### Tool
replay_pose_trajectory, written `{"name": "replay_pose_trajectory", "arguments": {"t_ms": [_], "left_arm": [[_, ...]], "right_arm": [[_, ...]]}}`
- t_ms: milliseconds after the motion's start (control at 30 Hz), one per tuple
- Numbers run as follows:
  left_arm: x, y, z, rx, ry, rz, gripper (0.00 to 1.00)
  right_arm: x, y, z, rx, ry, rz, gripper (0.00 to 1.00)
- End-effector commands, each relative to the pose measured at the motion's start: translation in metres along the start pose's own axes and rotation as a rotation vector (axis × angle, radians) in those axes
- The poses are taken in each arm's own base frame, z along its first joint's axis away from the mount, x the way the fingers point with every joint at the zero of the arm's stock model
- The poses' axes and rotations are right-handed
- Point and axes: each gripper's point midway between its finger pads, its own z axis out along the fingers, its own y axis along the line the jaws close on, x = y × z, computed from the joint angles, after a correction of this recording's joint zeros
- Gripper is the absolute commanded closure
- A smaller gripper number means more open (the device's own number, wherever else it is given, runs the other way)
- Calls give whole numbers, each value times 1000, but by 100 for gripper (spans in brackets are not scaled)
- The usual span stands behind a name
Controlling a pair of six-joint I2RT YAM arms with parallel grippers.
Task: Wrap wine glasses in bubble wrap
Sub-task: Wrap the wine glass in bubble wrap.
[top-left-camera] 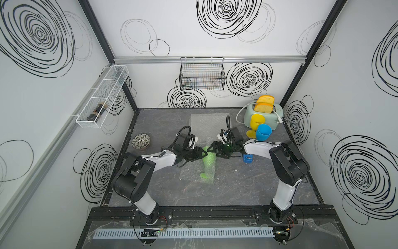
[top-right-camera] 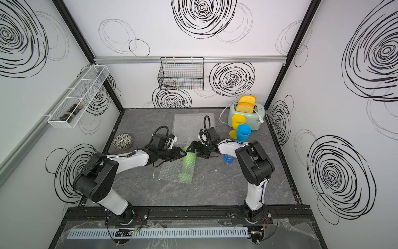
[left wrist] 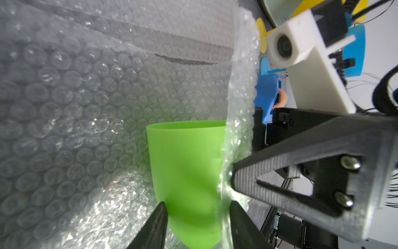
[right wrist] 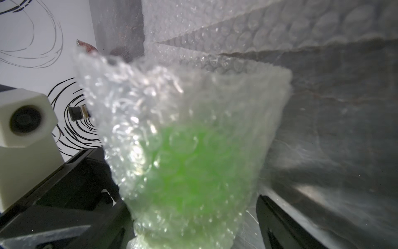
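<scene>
On the table (top-left-camera: 247, 189) the green goblet (top-left-camera: 208, 161) is laid across bubble wrap (top-left-camera: 187, 175), foot nearward; its bowl is flanked by the partly open left gripper (left wrist: 197, 208) and straddled by the wide-spread right gripper (right wrist: 188, 197).

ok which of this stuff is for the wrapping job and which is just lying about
for the job: green goblet, its bubble wrap, spare sheet, yellow goblet, blue goblet, tape dispenser

just lying about: toaster with bread, patterned bowl, bottle in wall rack

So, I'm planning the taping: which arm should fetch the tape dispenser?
Right: the right gripper is open, the tape dispenser beside that arm; the left gripper is opening at the green goblet.
</scene>
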Motion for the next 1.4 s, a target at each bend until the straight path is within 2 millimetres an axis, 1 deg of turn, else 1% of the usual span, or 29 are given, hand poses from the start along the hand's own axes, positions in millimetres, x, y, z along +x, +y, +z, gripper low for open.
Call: {"name": "replay_pose_trajectory", "arguments": {"t_ms": [0,67,167,267,333,433,500,567,667,700,800,933,1033,1100,1167,1200,1300,1367], "left_arm": [[5,-11,-13,4,-1,40,42],[12,-21,-20,29,4,64,37],[34,-29,-25,44,58,99,37],[54,-29,-29,40,116,122,43],[62,-20,-30,11,141,129,52],[64,-9,-31,-29,151,118,65],[68,-8,-31,-16,160,110,70],[75,-7,-29,-5,177,108,82],[74,-5,-28,-11,180,113,99],[76,-4,-28,-10,185,110,100],[85,1,-24,-3,206,106,100],[85,4,-22,-19,212,109,100],[93,8,-22,-20,219,108,100],[92,13,-22,-40,213,105,98],[84,10,-26,-54,193,119,84],[82,8,-30,-52,180,128,81],[78,3,-38,-33,137,141,66],[66,0,-47,-28,91,144,56]], "right_arm": [[-6,-11,5,32,-17,15,9],[-2,-15,5,41,-20,18,10],[1,-18,3,47,-18,25,11],[0,-14,-1,51,-29,9,11],[0,-12,-3,55,-38,-2,12],[1,-10,-3,48,-30,0,12],[0,-8,-3,46,-30,-5,12],[1,-7,-3,48,-29,-10,12],[3,-6,-2,45,-19,-10,13],[3,-6,-2,47,-17,-10,13],[2,-7,-1,58,-22,-19,13],[6,-5,4,53,1,-17,14],[8,-2,8,74,0,-43,14],[11,-3,12,83,10,-45,14],[13,-5,15,83,26,-40,14],[13,-5,16,86,29,-44,15],[12,-5,17,101,19,-62,15],[14,-6,18,103,26,-59,16]]}}
